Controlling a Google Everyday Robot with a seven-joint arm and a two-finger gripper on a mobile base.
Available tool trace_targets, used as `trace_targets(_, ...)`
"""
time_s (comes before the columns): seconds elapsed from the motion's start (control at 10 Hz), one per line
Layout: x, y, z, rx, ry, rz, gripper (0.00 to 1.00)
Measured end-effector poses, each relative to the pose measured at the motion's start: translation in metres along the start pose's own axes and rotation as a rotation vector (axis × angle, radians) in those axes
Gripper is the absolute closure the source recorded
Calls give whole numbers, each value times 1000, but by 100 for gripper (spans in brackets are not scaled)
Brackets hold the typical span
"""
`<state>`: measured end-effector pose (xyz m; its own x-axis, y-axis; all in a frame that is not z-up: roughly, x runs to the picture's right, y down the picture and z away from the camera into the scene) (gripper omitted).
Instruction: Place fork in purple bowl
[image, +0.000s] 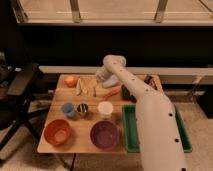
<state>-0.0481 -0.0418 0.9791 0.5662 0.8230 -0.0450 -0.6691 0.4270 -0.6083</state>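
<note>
The hand (101, 78) hangs at the upper centre of the desk (82, 126), just beside the fork (94, 89); I cannot tell whether it is apart or together. The purple bowl (104, 134) sits at lower centre, well apart from the fork.

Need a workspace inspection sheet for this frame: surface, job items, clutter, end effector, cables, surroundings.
Surface: wooden table, crowded.
Job's things: fork lies on the table's far part, beside the carrot; purple bowl at the near edge, fork not in it.
Clutter: orange-red bowl, white cup, blue cup, dark cup, yellow wedge, green tray.
End effector: over the table's far side, close to the fork.
Cables: nothing seen.
Surroundings: black chair left of the table; window frame behind.
</note>
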Motion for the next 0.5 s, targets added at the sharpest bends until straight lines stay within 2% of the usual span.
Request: trace_targets(0.5, 2, 0, 3, -3, 2, 13, 35)
